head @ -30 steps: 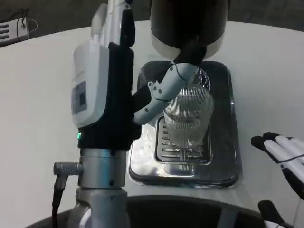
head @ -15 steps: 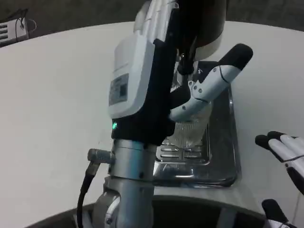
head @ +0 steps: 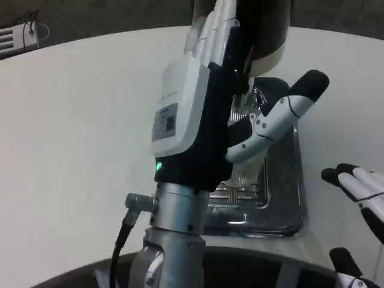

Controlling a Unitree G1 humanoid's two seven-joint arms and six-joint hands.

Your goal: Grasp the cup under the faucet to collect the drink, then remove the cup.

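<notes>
Drink station on white bench, left hand raised before the cup.

Right hand [head: 360,192], bench's right edge: fingers apart, holding nothing. Left hand [head: 207,114]: white back bears a grey label, print unreadable; green light lit near the wrist; one finger [head: 282,117] juts right; its grasp cannot be told. Ribbed clear cup [head: 247,171] on steel drip tray [head: 282,210], largely hidden. Dark dispenser [head: 267,30] behind.

The left robot hand [head: 204,114] covers the ribbed cup [head: 246,171] on the tray [head: 288,204].
</notes>
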